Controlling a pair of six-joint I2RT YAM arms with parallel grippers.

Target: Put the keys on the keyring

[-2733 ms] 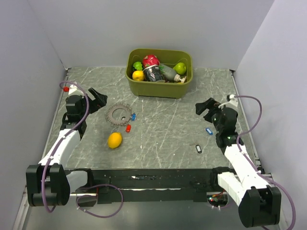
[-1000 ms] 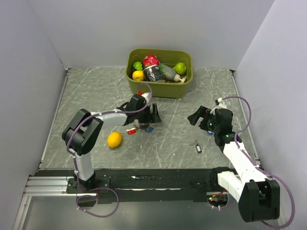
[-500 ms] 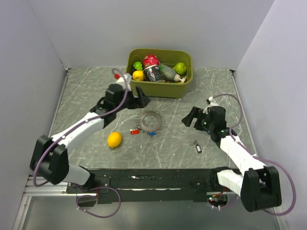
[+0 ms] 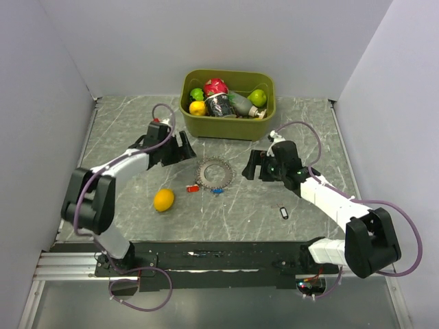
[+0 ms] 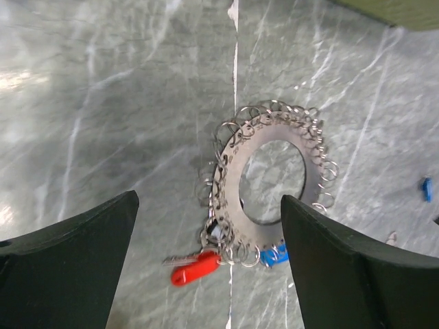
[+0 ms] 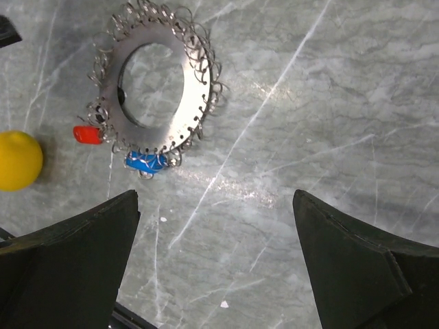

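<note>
The grey keyring (image 4: 203, 166) lies flat mid-table, its rim lined with small wire loops. It also shows in the left wrist view (image 5: 230, 179) and the right wrist view (image 6: 189, 118). A red key (image 4: 193, 188) (image 5: 194, 267) (image 6: 87, 134) and a blue key (image 4: 218, 190) (image 5: 274, 257) (image 6: 145, 162) lie at its near rim among the loops. A black key (image 4: 283, 212) lies apart at the right. My left gripper (image 4: 184, 147) (image 5: 208, 205) is open and empty, left of the ring. My right gripper (image 4: 252, 166) (image 6: 215, 199) is open and empty, right of the ring.
A yellow lemon (image 4: 164, 200) (image 6: 17, 160) lies near-left of the ring. An olive bin (image 4: 262, 127) of fruit and a can stands at the back. A small blue piece (image 5: 426, 188) shows at the right edge of the left wrist view.
The ring, with the red and blue keys, has shifted right from beside the left arm to mid-table. The left gripper has drawn back left. The right gripper has moved left toward the ring.
</note>
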